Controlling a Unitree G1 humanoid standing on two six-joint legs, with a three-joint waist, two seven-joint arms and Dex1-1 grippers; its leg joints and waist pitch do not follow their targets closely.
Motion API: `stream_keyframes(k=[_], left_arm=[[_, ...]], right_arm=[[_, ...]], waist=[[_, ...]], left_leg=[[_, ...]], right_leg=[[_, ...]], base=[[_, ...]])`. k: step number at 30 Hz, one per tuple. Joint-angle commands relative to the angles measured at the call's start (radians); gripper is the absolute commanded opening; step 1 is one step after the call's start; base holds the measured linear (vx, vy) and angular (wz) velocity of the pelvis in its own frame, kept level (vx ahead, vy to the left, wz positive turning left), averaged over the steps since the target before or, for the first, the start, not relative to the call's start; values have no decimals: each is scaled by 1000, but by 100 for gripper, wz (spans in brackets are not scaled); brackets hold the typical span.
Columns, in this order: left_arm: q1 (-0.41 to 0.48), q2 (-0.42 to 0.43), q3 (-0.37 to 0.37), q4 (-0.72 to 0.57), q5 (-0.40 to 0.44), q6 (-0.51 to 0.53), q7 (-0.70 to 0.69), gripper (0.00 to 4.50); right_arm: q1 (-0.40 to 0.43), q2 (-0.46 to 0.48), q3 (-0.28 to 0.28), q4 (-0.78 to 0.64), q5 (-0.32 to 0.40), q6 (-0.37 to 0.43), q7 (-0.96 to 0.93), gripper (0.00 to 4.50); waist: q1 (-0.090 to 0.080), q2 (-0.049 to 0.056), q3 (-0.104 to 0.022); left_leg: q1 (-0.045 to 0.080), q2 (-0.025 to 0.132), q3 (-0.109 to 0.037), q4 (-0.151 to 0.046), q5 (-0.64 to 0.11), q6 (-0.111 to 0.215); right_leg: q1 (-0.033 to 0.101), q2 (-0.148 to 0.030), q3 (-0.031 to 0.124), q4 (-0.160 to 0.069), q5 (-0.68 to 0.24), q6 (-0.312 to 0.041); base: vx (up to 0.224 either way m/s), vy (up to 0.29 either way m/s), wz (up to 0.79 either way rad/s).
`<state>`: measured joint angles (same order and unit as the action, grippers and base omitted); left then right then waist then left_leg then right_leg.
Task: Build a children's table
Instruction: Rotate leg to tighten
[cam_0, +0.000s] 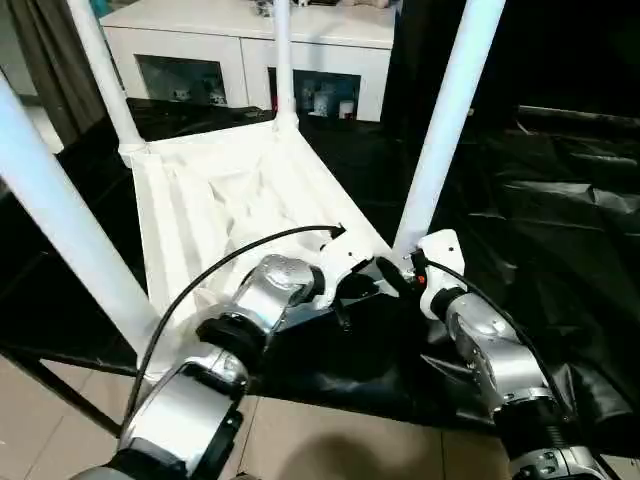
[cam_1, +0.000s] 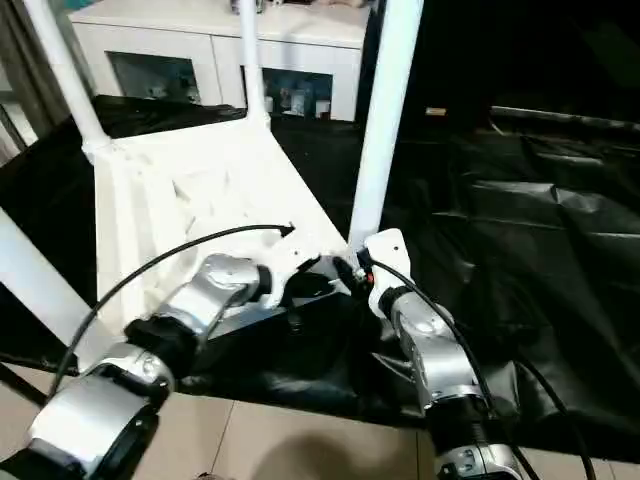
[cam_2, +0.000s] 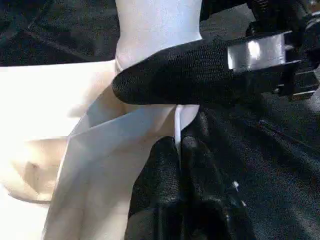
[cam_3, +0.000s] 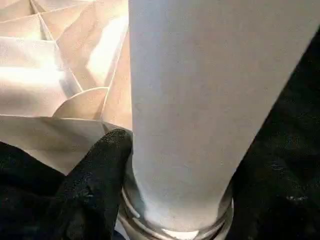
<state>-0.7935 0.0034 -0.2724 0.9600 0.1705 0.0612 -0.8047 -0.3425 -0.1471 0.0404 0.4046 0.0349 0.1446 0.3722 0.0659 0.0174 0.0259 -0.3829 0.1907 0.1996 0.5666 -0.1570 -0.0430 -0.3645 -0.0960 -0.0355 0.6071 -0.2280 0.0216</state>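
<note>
**Both grippers at the near right corner of the upturned table**

The children's table top (cam_0: 225, 205) lies upside down on black sheeting (cam_0: 560, 230), its ribbed underside facing up. Four white legs stand in the rounded corner sockets: the far left leg (cam_0: 105, 75), the far right leg (cam_0: 283, 60), the near left leg (cam_0: 60, 215) and the near right leg (cam_0: 448, 115). All four rise out of the head views.

The right gripper (cam_0: 405, 275) is at the foot of the near right leg. In the right wrist view its black fingers (cam_3: 97, 182) stand on either side of the leg (cam_3: 200, 100), just above the socket ring (cam_3: 172, 227), spread to the width of the leg. One finger touches the leg; whether the other one presses on it cannot be told.

The left gripper (cam_2: 177, 150) is at the edge of the table top, just beside the same corner. Its fingers (cam_2: 157, 180) are pressed together, with the thin white rim (cam_2: 176, 122) of the top right at their tips. The rim is pinched between them. The right gripper's finger (cam_2: 175, 75) crosses the leg directly beyond.

A white cabinet (cam_0: 250, 55) with glass doors stands behind the table. Tiled floor (cam_0: 330, 440) shows at the near edge.
</note>
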Motion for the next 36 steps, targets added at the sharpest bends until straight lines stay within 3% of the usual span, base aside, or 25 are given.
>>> stream_keyframes(k=[1, 3, 6, 10, 16, 20, 21, 25, 34, 36], left_arm=[[16, -47, -34, 29, 0, -28, -20, 0], [29, -17, -46, 21, -3, -42, -80, 0], [38, 1, -53, 13, -5, -55, -118, 0], [96, 118, -67, -58, -52, -107, -394, 0], [122, 171, -65, -100, -81, -98, -510, 0], [126, 185, -62, -109, -86, -102, -525, 0], [128, 187, -61, -113, -88, -101, -529, 0], [133, 195, -56, -129, -88, -96, -543, 0], [133, 193, -60, -132, -89, -97, -537, 0], [134, 193, -60, -133, -90, -96, -536, 0]], right_arm=[[21, 13, 64, -37, 47, -3, 127, 345], [39, -44, 68, -77, 78, -6, 222, 374], [46, -69, 74, -93, 85, 0, 263, 379], [106, -233, 104, -188, 163, 23, 564, 379], [97, -257, 107, -191, 172, 5, 618, 379], [89, -258, 117, -190, 181, 4, 648, 379], [89, -260, 120, -193, 184, 6, 654, 379], [83, -260, 135, -183, 182, 2, 676, 363], [85, -265, 149, -171, 159, -12, 683, 284], [84, -265, 149, -169, 159, -13, 683, 284]], waist=[[1, -10, -37], [6, -16, -38], [16, -14, -41], [30, -21, -37], [27, -17, -36], [27, -18, -35], [27, -28, -36], [30, -24, -36], [30, -21, -37], [32, -21, -38]], left_leg=[[22, 40, -25, -72, -321, 14], [22, 41, -24, -70, -313, 26], [15, 40, -23, -66, -261, 48], [16, 44, -21, -64, -250, 81], [21, 51, -21, -73, -290, 44], [22, 50, -20, -74, -295, 33], [21, 50, -19, -73, -290, 37], [19, 48, -18, -69, -255, 52], [22, 49, -18, -70, -265, 41], [21, 48, -18, -69, -256, 45]], right_leg=[[11, -49, 30, -96, -195, -177], [14, -50, 30, -96, -180, -180], [20, -51, 29, -87, -106, -190], [24, -54, 28, -88, -124, -201], [14, -54, 27, -86, -185, -221], [12, -54, 29, -85, -167, -224], [14, -55, 29, -85, -161, -223], [15, -56, 29, -83, -144, -222], [14, -55, 29, -82, -146, -224], [15, -55, 29, -81, -132, -225]], base=[[0, 0, 0], [0, 0, 0], [0, 0, 0], [0, 0, 0], [0, 0, 0], [0, 0, 0], [0, 0, 0], [0, 0, 0], [0, 0, 0], [0, 0, 0]])
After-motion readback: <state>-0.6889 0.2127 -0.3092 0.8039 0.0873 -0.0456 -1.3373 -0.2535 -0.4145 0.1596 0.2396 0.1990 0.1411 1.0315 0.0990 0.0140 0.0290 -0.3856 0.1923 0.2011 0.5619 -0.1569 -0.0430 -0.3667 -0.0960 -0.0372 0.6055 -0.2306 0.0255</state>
